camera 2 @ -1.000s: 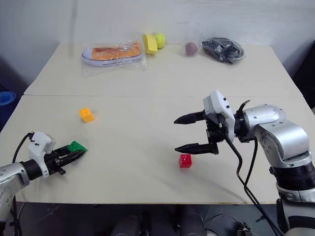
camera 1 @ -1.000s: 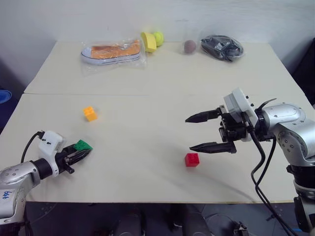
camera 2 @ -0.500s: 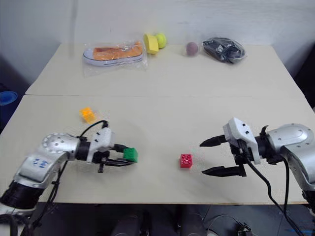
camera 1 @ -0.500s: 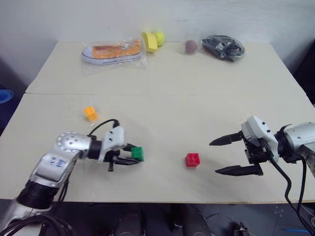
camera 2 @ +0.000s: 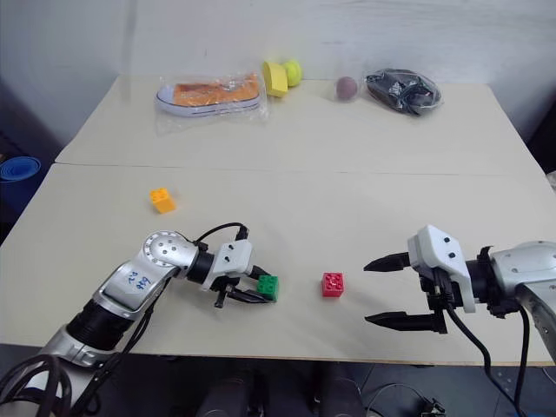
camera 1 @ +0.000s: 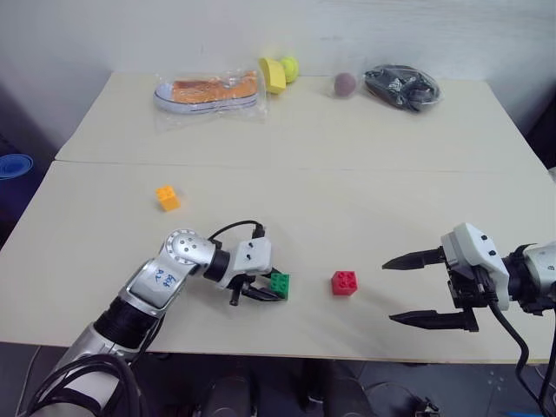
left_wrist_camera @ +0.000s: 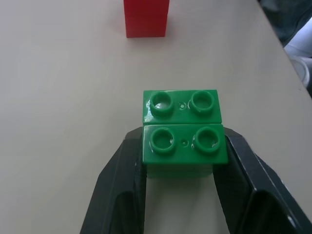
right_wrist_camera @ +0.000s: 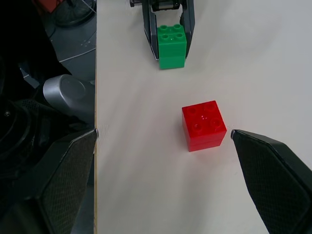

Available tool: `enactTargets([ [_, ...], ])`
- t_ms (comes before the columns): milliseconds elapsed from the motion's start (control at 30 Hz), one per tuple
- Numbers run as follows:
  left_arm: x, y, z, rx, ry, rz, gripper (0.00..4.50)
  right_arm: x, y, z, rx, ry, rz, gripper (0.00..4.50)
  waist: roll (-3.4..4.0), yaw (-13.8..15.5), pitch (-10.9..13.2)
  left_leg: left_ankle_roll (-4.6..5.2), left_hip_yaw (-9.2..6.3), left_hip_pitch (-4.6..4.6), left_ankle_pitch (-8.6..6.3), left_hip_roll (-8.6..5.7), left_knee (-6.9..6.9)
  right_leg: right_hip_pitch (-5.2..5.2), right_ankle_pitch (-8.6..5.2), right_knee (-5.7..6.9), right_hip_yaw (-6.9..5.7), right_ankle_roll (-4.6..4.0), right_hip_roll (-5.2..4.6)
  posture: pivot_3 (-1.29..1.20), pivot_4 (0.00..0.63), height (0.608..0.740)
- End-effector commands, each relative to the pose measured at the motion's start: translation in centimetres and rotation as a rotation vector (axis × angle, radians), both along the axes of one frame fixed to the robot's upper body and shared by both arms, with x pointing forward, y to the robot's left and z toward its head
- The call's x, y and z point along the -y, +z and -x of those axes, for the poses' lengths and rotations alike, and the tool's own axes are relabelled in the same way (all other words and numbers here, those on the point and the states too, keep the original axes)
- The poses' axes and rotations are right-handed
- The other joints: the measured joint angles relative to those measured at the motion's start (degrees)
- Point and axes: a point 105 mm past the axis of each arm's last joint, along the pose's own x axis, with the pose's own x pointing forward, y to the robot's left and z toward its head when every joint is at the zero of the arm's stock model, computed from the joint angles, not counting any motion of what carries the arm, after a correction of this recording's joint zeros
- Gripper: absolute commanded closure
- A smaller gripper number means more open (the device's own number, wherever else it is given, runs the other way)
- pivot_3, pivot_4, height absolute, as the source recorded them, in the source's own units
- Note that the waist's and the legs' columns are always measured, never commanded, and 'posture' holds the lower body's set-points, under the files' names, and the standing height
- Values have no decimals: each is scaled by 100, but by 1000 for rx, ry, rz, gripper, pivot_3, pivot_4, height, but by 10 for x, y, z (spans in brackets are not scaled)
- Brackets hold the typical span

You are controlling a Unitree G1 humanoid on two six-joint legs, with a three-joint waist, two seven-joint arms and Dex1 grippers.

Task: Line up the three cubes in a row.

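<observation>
While we look down over the pale table [camera 1: 347, 165], our left gripper [camera 1: 263, 289] sits low and left of centre in the head view, its two black fingers clamped tight on the green cube [camera 1: 279, 284]. From the left wrist we see those fingers [left_wrist_camera: 122, 185] pressing the cube's two sides, with its studs facing up; whether the cube rests on the table or hangs just above it, we cannot tell. The red cube [camera 1: 343, 282] stands on the table just to the right of the green one, apart from it, at about the same height in the frame. The orange-yellow cube [camera 1: 167, 197] lies well apart from both, up and to the left, in the left-middle of the frame.

Our right gripper [camera 1: 423, 289] is at the lower right of the head view, its fingers spread wide and holding nothing. They point toward the red cube, which lies near them but not between them. From the right wrist, the red cube [right_wrist_camera: 204, 125] appears in the middle, between the two fingertips in line of sight, with the green cube [right_wrist_camera: 171, 46] and the left gripper beyond it.

Along the far edge at the top of the frame we see a shoe in a clear bag [camera 1: 208, 90], a yellow-green ball [camera 1: 288, 65], a dull purple ball [camera 1: 346, 83] and a dark bundle [camera 1: 401, 86].
</observation>
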Motion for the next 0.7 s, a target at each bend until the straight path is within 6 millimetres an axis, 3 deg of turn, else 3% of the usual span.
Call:
enactTargets([
  [33, -4, 2, -9, 17, 58, -27, 3007, -4, 7, 0, 30, 23, -18, 0, 0, -9, 0, 0, 0, 0, 0, 0, 0, 0, 0, 0, 0, 0, 0, 0, 150, 740],
  [367, -6, -1, -10, 5, 94, -40, 3007, -10, 7, -6, 43, 47, -34, 0, 0, -15, 0, 0, 0, 1, 1, 1, 0, 0, 0, 2, -1, 0, 1, 0, 150, 740],
  [533, -12, 9, -4, -49, 128, 8, 1331, -10, 5, -8, 46, 58, -32, 0, 0, -17, 0, 0, 0, 0, 0, 3, -1, -1, 0, 0, -1, 0, 2, 0, 150, 740],
  [667, -36, 21, -2, -51, 224, 33, 137, -13, 7, -13, 53, 75, -39, 0, -1, -53, 1, -1, 0, 1, 1, 6, -2, -2, 0, 2, 0, 0, 3, 0, 150, 740],
  [700, -47, 26, -1, -52, 273, 46, 63, -14, 8, -15, 57, 81, -45, 0, -1, -65, 1, -3, -1, 0, 1, 7, -3, -3, 0, 2, -1, 0, 2, 0, 150, 740],
])
